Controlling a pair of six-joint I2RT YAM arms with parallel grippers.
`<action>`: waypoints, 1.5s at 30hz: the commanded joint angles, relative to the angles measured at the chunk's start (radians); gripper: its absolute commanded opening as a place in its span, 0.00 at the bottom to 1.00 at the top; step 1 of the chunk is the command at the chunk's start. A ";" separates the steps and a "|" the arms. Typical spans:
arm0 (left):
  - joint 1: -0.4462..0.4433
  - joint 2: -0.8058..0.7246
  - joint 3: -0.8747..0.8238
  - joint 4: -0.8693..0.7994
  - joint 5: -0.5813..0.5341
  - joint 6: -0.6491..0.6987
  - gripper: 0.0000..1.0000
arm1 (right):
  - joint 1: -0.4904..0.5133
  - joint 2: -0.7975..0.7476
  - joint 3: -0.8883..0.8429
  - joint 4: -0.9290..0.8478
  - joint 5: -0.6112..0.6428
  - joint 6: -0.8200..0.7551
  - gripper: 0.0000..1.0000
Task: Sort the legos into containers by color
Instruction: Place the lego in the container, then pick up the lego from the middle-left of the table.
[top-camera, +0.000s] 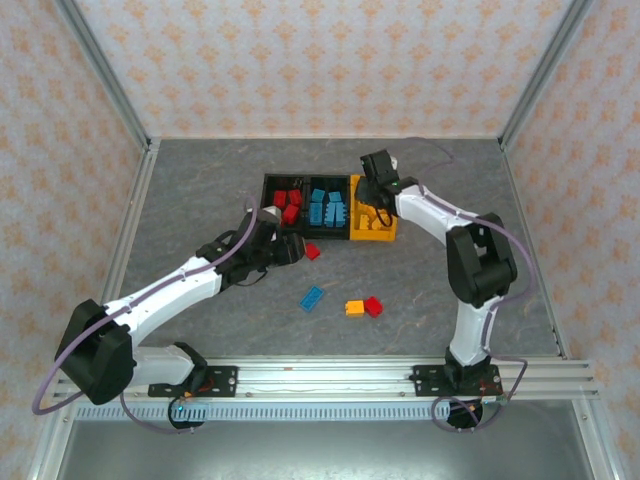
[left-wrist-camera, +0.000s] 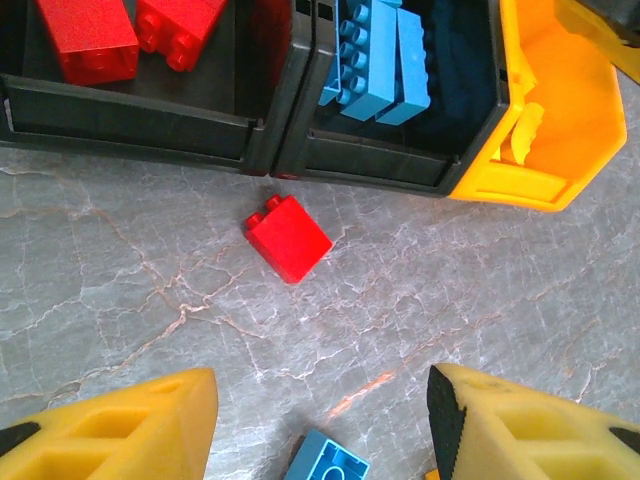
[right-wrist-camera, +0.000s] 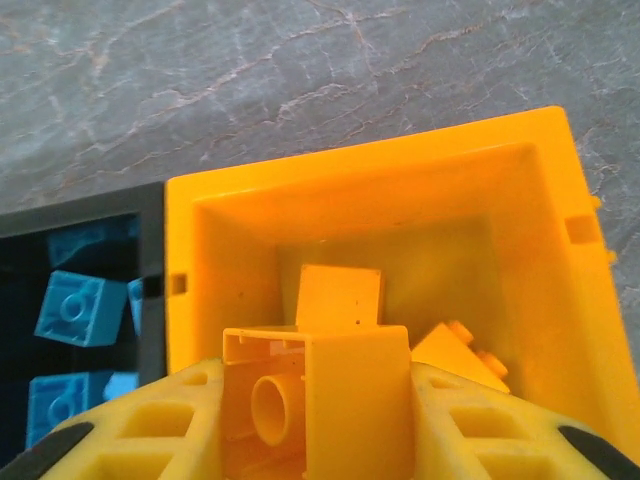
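Item 1: right pincer (right-wrist-camera: 315, 430), letting go of a yellow brick (right-wrist-camera: 340, 350) directly above the yellow bin (right-wrist-camera: 360, 165) (far right of the row).
Item 2: left pincer (left-wrist-camera: 320, 420), wide and empty. I see the red brick (left-wrist-camera: 288, 237) straight ahead on the desk (left-wrist-camera: 450, 300), askew, just short of the black bins (left-wrist-camera: 130, 120).

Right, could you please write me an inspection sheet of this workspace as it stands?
Surface: grey marbled table, four loose bricks on it.
Job's things: red bricks in the left black bin, blue bricks in the middle black bin; on the table, a red brick by the bins, a loose blue brick, an orange brick, a second red brick.
Clutter: nothing seen.
Grippers: left gripper open above the table near the bins; right gripper letting go of a yellow brick over the yellow bin.
Cables: purple cable along each arm.
Surroundings: patterned walls, metal rail at the near edge.
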 joint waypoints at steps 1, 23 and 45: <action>-0.006 -0.002 -0.018 0.005 0.001 -0.012 0.59 | -0.004 0.044 0.065 -0.050 0.019 0.035 0.41; -0.009 0.026 0.005 0.015 0.024 0.003 0.59 | 0.000 -0.187 -0.012 -0.034 -0.021 0.065 0.62; -0.177 0.245 0.094 -0.173 0.018 0.200 0.67 | 0.115 -0.886 -0.653 -0.037 -0.388 0.015 0.68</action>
